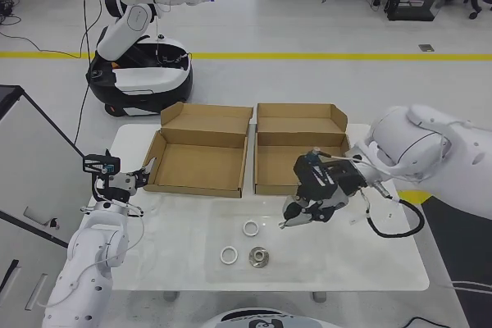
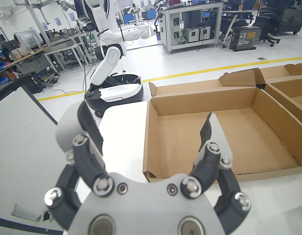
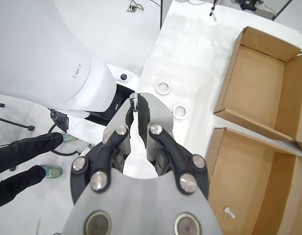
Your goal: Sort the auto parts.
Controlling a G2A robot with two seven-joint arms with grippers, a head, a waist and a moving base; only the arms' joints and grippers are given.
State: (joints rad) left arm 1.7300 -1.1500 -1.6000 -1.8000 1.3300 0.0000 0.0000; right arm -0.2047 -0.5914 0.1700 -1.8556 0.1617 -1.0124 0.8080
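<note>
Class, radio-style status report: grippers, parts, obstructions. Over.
Left gripper open beside left box. Right gripper shut on threaded pin, above table. Two rings, metal hub on table. Nothing in the way.

Three loose parts lie flat toward the near edge of the desk (image 1: 353, 262): one white ring (image 1: 251, 227), a second white ring (image 1: 229, 255) closer to that edge, and a shiny metal hub (image 1: 258, 257) just beside it. A silver bolt (image 3: 133, 101) is pinched in the right claw (image 3: 137, 103). A tiny white pin (image 3: 229, 212) lies in the right cardboard box (image 1: 271, 168).
</note>
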